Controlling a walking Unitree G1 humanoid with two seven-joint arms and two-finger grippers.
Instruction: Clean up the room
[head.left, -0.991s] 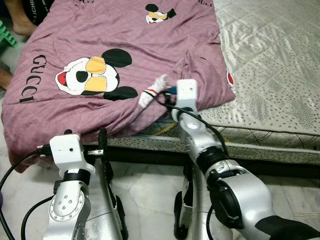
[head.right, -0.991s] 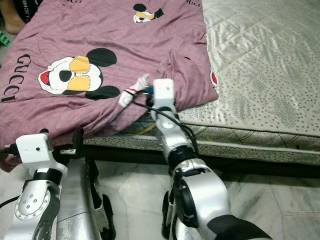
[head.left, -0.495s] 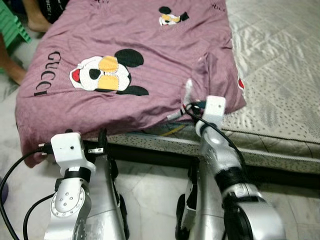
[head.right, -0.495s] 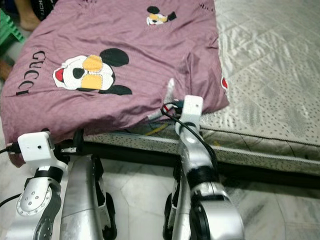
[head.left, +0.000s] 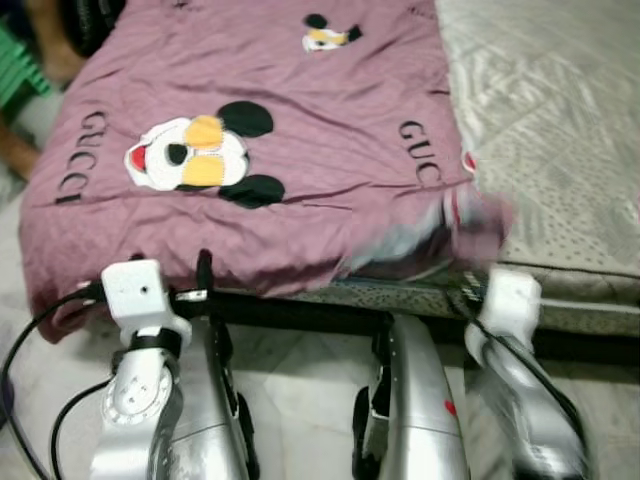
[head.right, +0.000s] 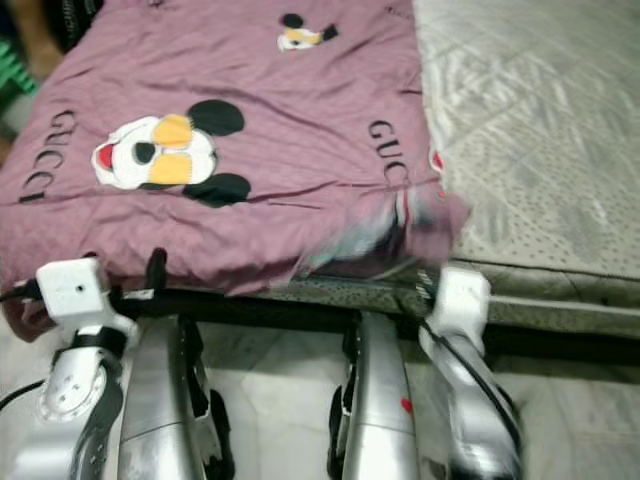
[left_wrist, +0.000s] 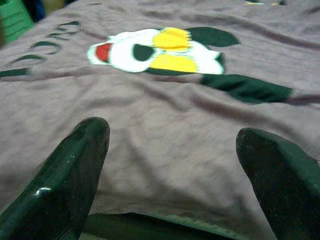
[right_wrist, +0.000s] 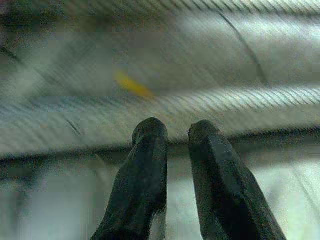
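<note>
Purple blanket (head.left: 300, 130) on bed (head.left: 560, 130) (rumpled corner)

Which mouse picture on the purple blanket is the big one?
The mouse face near the blanket's front edge, by the robot's left hand. The other mouse farther up is much smaller.

One blanket (head.left: 300, 120) — two tools

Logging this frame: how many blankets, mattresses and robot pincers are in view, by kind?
Purple blanket: 1
Mattress: 1
Pincers: 2 (left pincer, right pincer)
Total: 4
</note>
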